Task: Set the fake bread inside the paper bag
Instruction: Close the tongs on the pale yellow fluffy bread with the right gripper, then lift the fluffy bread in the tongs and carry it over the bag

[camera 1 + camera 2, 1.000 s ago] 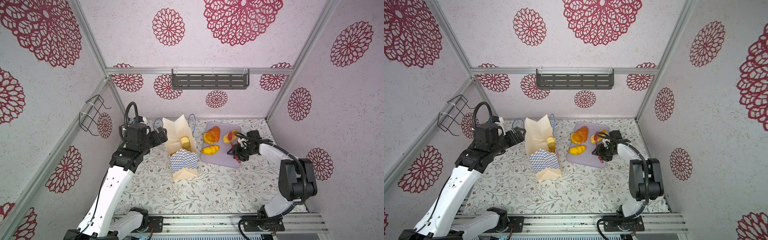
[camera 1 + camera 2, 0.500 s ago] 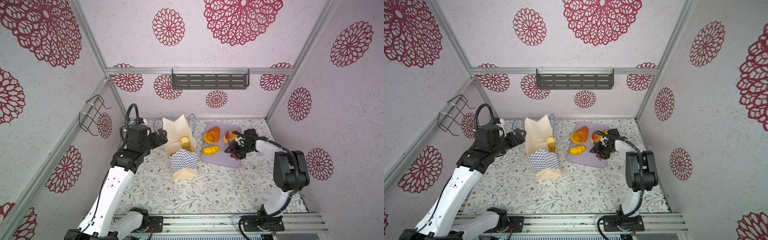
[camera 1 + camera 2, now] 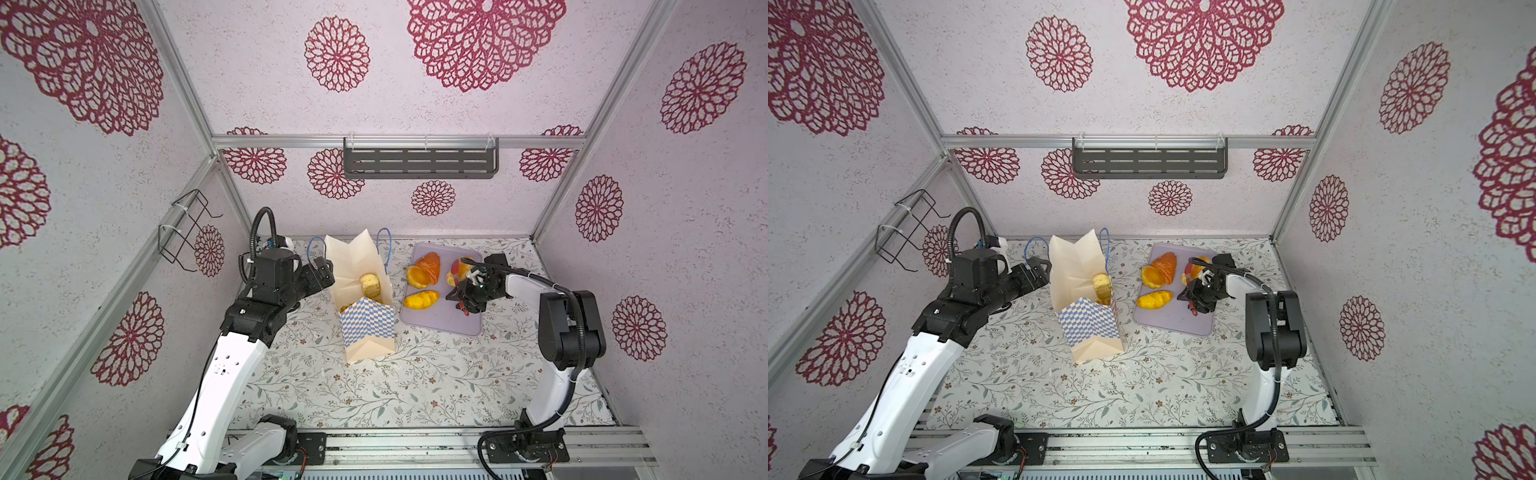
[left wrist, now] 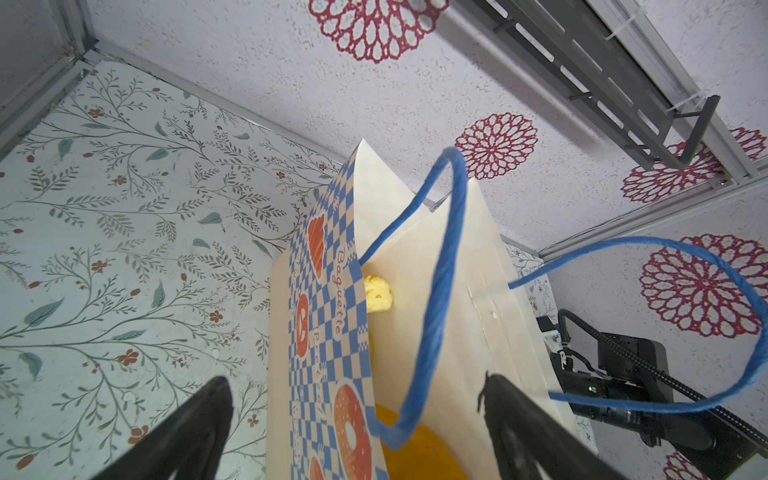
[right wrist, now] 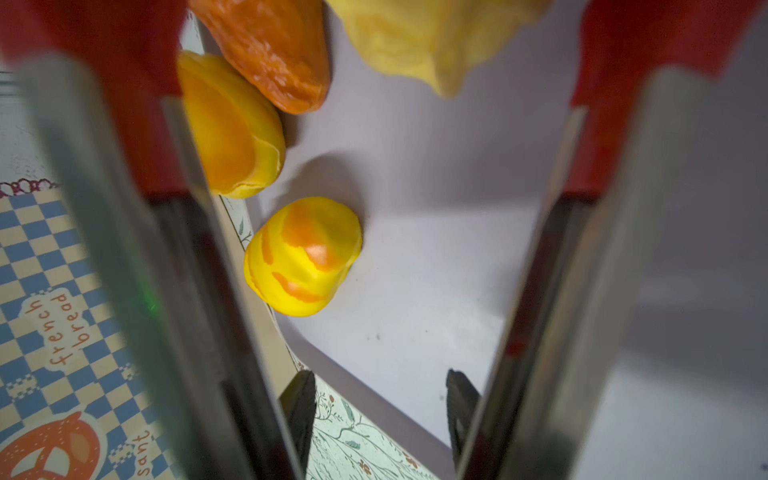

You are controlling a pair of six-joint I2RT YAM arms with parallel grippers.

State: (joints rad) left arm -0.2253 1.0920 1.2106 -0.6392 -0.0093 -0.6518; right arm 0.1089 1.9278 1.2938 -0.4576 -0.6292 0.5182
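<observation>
Two grippers: the left gripper (image 4: 355, 378), wide open and empty, waits at the rim of the paper bag (image 4: 324, 316); the right gripper (image 5: 376, 399), half open, holds the red tongs above the tray (image 5: 415, 270). Of fake bread (image 5: 303, 255), two pieces in bag, four on tray.

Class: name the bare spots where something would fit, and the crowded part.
Free: the floral table in front of the paper bag, and the lilac tray's near end. Crowded: its far end, where the fake bread lies.

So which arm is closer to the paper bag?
Left. The left gripper is right at the rim of the paper bag; the right gripper is over the lilac tray, apart from the bag.
</observation>
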